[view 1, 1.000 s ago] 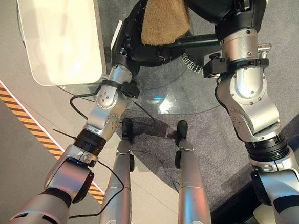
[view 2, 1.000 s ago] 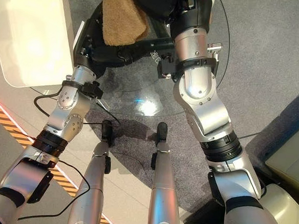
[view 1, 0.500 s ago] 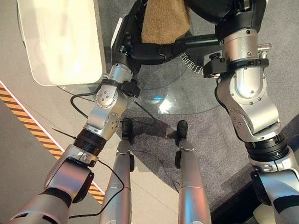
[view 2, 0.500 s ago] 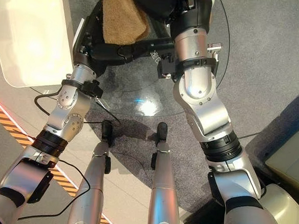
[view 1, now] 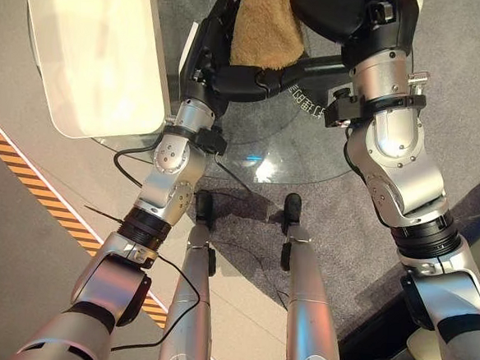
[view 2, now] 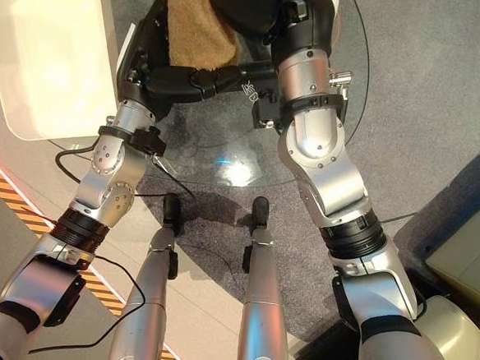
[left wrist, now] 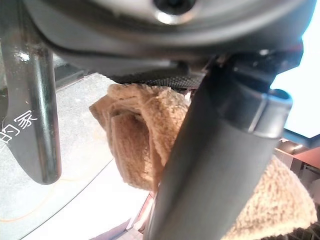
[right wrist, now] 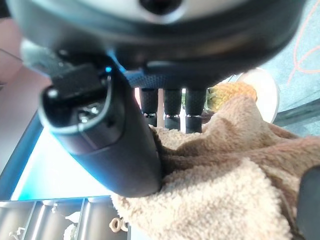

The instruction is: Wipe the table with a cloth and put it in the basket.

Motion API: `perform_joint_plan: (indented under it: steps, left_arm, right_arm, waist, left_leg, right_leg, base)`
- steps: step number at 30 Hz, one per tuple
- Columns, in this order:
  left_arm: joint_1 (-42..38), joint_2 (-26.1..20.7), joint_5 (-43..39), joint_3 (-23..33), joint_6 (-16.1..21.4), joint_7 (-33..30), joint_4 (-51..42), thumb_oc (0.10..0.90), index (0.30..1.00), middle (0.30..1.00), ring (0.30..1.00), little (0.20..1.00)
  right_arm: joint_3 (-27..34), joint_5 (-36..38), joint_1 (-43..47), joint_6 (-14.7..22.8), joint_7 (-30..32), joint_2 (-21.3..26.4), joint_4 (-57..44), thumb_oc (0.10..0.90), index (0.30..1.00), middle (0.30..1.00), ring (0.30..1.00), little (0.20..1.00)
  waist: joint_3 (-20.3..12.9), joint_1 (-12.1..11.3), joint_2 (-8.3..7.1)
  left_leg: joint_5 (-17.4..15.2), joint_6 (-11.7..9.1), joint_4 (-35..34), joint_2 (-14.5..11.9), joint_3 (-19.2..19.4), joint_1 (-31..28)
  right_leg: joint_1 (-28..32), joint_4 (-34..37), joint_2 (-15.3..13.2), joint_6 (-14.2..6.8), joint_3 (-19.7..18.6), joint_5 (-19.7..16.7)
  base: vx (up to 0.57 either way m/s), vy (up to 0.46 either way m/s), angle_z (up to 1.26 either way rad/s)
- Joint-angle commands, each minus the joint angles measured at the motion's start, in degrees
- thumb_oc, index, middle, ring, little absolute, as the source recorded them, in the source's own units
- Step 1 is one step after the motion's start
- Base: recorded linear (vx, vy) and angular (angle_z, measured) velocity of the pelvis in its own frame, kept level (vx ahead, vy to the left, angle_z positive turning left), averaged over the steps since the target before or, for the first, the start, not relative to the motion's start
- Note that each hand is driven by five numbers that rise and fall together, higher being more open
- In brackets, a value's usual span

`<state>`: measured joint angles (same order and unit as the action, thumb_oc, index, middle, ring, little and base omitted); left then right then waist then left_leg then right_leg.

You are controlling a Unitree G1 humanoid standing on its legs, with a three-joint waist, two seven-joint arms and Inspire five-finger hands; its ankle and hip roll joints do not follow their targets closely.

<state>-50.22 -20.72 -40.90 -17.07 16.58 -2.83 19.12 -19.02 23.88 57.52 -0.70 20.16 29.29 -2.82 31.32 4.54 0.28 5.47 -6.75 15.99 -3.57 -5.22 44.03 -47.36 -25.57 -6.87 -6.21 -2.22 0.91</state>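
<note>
A tan terry cloth (view 1: 267, 25) is held up bunched at the 12 o'clock edge of the head-camera views, above a round glass bench (view 1: 308, 152) that stands on a grey carpet (view 1: 468, 97), with both of the robot's dark hands on it. The left hand (view 1: 231, 72) reaches in from 7 o'clock and rests against the cloth's near and left edges, a long dark finger stretched along the near hem. Seen from the left wrist, the cloth (left wrist: 145, 145) is folded beside the thumb; the thumb presses into the pile, but the left hand is open around the cloth. The right hand (view 2: 268, 9) comes in from 5 o'clock and sits at the cloth's right side, at about 1 o'clock in the views. Seen from the right wrist, the thumb (right wrist: 115, 145) bears down on the rumpled cloth (right wrist: 220, 180) while the fingers (right wrist: 172, 107) curl down into its far fold, so this hand has the cloth pinched. A shallow white rectangular basket (view 1: 92, 54) sits at about 10 o'clock, its near corner resting on the left rim of the bench, just beside the left hand and apart from the cloth. A strip of orange and black hazard tape (view 1: 34, 182) crosses the floor at about 8 o'clock
</note>
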Motion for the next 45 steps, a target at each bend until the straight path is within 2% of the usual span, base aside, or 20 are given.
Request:
perform_joint_plan:
  steps: [1,21,24,31,40,45]
  left_arm:
    - [-9.05,-0.15,2.12,1.20,4.16,2.68,-8.53,0.100,0.300,0.300,0.300,0.200]
    - [-8.72,0.37,0.82,1.20,3.89,4.12,-8.74,0.100,0.300,0.300,0.300,0.200]
    - [-8.72,0.73,-1.91,1.32,3.01,5.15,-8.74,0.100,0.300,0.300,0.300,0.200]
    - [-7.11,3.82,-14.56,1.94,1.02,9.85,-9.46,0.100,0.300,0.300,0.300,0.200]
    - [-6.37,6.41,-22.20,2.38,-1.83,11.83,-10.49,0.100,0.300,0.300,0.300,0.200]
    - [-6.47,7.31,-24.69,2.38,-2.21,11.85,-10.27,0.100,0.300,0.300,0.300,0.200]
  right_arm:
    - [6.13,-2.30,6.36,6.91,-2.11,-3.01,-8.63,0.100,0.300,0.300,0.300,0.200]
    - [5.89,-2.76,6.69,6.75,-4.11,-3.97,-10.40,0.100,0.300,0.300,0.300,0.200]
    - [5.66,-2.80,7.00,6.17,-4.06,-4.02,-10.34,0.100,0.300,0.300,0.300,0.200]
    - [5.19,-3.79,6.85,6.55,-3.73,-4.87,-10.13,0.100,0.300,0.300,0.300,0.200]
    - [4.88,-3.65,7.41,5.43,-3.49,-5.00,-10.36,0.100,0.300,0.300,0.300,0.200]
    - [4.53,-4.07,7.79,4.95,-3.26,-5.36,-10.09,0.100,0.300,0.300,0.300,0.200]
  waist:
    - [-1.53,-1.54,-2.53]
    - [-1.53,-1.56,-2.63]
    - [-1.53,-1.56,-2.70]
    - [-1.53,-1.43,-2.87]
    - [-1.53,-1.22,-2.97]
    - [-1.53,-1.14,-2.94]
  left_leg:
    - [-3.47,5.29,1.03,4.77,5.28,-2.57]
    - [-3.45,5.16,1.09,4.65,5.29,-2.50]
    - [-3.43,5.14,0.98,4.58,5.31,-2.69]
    - [-3.48,5.18,0.93,4.58,5.35,-2.60]
    - [-3.36,5.16,0.60,4.68,5.43,-3.12]
    - [-3.35,5.21,0.76,4.77,5.49,-2.97]
  right_leg:
    - [5.03,5.01,6.96,3.96,3.41,0.56]
    - [5.01,4.86,7.11,3.91,3.29,0.58]
    - [5.14,4.97,7.06,3.92,3.31,0.51]
    - [5.02,5.04,7.15,3.89,3.23,0.45]
    - [5.60,5.58,7.01,3.98,3.27,0.37]
    - [5.47,5.53,7.01,4.04,3.25,0.34]
  base:
    - [0.00,0.000,0.00]
    - [0.00,0.000,0.00]
    - [0.00,0.000,0.00]
    - [0.00,0.000,0.00]
    - [0.00,0.000,0.00]
    - [0.00,0.000,0.00]
